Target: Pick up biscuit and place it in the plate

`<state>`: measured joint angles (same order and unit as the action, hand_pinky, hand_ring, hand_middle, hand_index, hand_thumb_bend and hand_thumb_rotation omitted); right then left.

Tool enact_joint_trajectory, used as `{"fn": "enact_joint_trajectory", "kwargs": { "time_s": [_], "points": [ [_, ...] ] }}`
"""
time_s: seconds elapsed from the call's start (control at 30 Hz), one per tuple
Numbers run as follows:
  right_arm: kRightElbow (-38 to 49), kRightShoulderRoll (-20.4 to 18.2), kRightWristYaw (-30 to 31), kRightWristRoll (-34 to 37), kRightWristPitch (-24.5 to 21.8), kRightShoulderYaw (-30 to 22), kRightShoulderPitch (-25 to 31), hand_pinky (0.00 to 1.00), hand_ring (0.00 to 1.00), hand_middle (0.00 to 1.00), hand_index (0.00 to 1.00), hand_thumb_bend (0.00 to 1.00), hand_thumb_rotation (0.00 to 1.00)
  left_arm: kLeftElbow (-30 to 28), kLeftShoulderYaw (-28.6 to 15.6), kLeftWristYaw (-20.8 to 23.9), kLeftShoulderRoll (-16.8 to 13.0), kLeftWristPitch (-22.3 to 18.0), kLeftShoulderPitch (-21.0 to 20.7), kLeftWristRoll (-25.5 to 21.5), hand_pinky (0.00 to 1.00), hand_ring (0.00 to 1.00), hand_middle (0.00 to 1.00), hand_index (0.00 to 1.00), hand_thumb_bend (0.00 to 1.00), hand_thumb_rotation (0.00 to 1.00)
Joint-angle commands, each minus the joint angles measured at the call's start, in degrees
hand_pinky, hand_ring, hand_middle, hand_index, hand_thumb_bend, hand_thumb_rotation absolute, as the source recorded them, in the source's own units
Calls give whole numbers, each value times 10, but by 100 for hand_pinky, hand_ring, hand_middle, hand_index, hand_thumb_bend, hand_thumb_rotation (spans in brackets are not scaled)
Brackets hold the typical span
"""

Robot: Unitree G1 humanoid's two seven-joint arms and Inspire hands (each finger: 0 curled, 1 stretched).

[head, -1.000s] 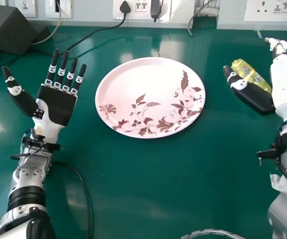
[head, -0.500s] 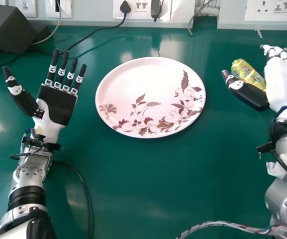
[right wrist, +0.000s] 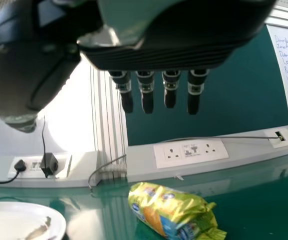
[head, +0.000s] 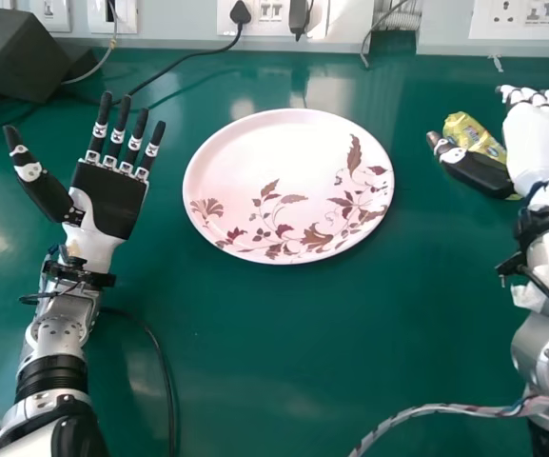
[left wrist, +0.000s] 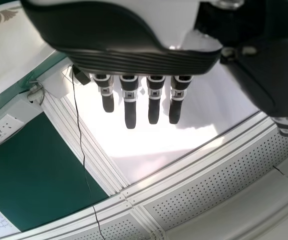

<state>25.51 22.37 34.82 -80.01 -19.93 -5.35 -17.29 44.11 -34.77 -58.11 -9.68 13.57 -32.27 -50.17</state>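
Note:
The yellow biscuit packet [head: 474,136] lies on the table right of the plate, partly hidden behind my right hand [head: 545,143] and its thumb. In the right wrist view the packet [right wrist: 171,212] lies apart from my right hand [right wrist: 156,92], whose fingers are straight with nothing in them. The pink plate with brown leaf patterns [head: 274,171] sits mid-table. Left of it, my left hand [head: 110,195] is palm up with fingers spread, empty; in the left wrist view the fingers of my left hand [left wrist: 130,102] are straight.
A dark box [head: 17,52] stands at the back left. A black cable [head: 184,59] runs across the back of the table to wall sockets [head: 272,11]. A braided cable [head: 436,409] lies near the front right, below my right forearm.
My right hand has shifted a little left and its palm has turned more downward, with the thumb still in front of the packet. The left hand, plate and packet have not moved.

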Motion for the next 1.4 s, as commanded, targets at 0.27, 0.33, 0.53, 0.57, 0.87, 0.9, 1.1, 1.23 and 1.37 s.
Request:
{"fn": "enact_joint_trajectory", "kwargs": {
  "time_s": [0.27,0.33,0.53,0.57,0.87,0.9,1.1,1.23,1.37],
  "points": [
    [-52,30,6,-2,-23,18,-29,94,98,100,100,88,71,45,-4,-11,21,4,42,2,100,90,95,93,100,73],
    [-60,34,13,-4,-29,23,-34,94,98,100,100,88,70,42,-5,-5,23,3,43,2,100,90,96,93,100,73],
    [-82,45,16,1,-40,34,-43,94,98,100,100,89,67,44,-6,-6,23,7,43,1,100,90,95,93,100,72],
    [-84,47,17,2,-42,36,-44,94,98,100,100,89,68,45,-6,-7,23,8,43,0,100,90,95,93,100,72],
    [-123,64,9,21,-43,53,-54,93,98,100,100,88,71,48,-4,-15,24,0,44,5,100,91,94,93,100,71],
    [-127,66,7,23,-42,55,-55,93,98,100,100,88,70,48,-4,-16,24,0,44,4,100,91,94,93,100,71],
    [-148,80,-5,40,-43,66,-60,94,98,100,100,88,69,50,-7,-17,23,10,44,-1,100,91,95,92,100,73],
    [-160,87,-11,49,-43,73,-63,93,98,100,100,88,70,48,-6,-20,23,4,45,1,100,92,95,92,100,72],
    [-173,92,-13,57,-48,78,-68,92,98,100,100,88,70,41,-6,-16,24,13,48,-2,100,92,95,92,100,70]
  ]
}}
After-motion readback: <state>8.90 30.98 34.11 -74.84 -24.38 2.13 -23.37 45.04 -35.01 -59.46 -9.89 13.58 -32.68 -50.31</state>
